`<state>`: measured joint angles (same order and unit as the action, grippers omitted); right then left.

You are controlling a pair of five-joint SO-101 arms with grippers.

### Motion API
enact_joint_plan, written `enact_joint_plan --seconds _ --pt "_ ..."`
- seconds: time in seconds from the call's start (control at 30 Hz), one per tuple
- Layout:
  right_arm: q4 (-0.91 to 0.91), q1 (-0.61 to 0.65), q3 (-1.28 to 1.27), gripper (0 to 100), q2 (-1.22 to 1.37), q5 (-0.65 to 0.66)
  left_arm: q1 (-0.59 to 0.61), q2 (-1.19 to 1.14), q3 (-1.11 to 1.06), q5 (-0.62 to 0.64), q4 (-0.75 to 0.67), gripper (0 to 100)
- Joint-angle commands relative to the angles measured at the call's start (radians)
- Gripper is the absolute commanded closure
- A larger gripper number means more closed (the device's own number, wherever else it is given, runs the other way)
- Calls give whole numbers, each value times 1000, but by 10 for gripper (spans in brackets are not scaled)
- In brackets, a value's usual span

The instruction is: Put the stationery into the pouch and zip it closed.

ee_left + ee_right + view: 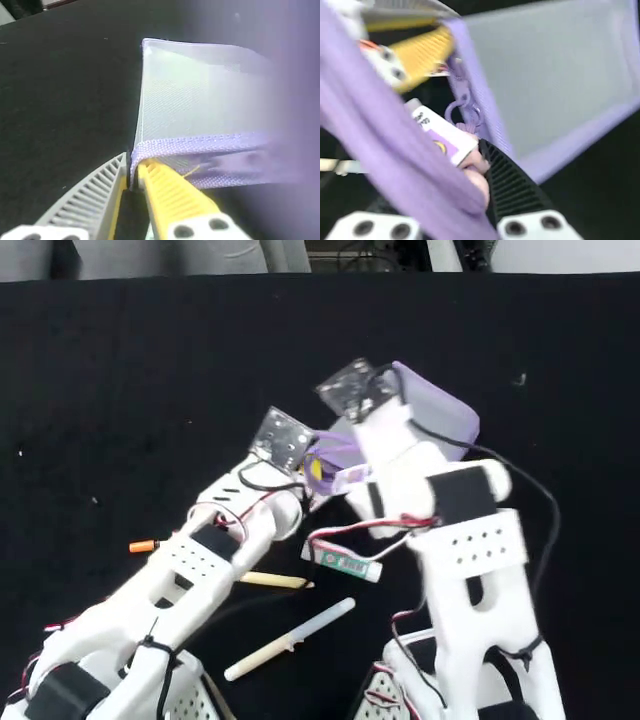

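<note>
The left gripper (133,164) has its grey and yellow fingers pinched on the purple-trimmed corner of the pouch (200,90), and the pale mesh wall stretches away from the fingertips. The right gripper (472,157) seems to press a small eraser (440,132) in a white and purple sleeve against its black finger. The zip pull (462,107) hangs just beyond that fingertip, at the pouch's open edge. The pouch looks light and limp, so it will likely sag or fold unless it is held by the stiffer woven rim, as the left jaws hold it now. The eraser should be light and grippy, best taken across its short sides. Closer in, under and between the arms on the table (120,370), lie a pencil (275,580), a pale pen (290,638), an orange-tipped pen (145,545) and a green-labelled stick (347,563). All are thin, hard and apt to roll. A blurred purple band crosses the right wrist view beside the eraser, and it is pouch fabric. The arms hide the pouch mouth from above.
</note>
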<state>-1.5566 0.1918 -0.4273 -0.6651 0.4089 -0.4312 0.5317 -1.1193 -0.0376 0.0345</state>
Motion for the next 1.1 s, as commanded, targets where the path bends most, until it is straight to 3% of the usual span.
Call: enact_joint_plan --seconds 0.0,0.6,0.9,1.07 --pt "-14 -120 58 986 -8 48 70 6 42 -3 28 972" --pt "-14 -376 62 986 -8 140 159 8 82 -3 68 972" --pt "-14 -373 65 986 -8 141 147 8 76 -3 68 972" --pt "-74 -307 127 986 -8 135 136 6 76 37 68 970"
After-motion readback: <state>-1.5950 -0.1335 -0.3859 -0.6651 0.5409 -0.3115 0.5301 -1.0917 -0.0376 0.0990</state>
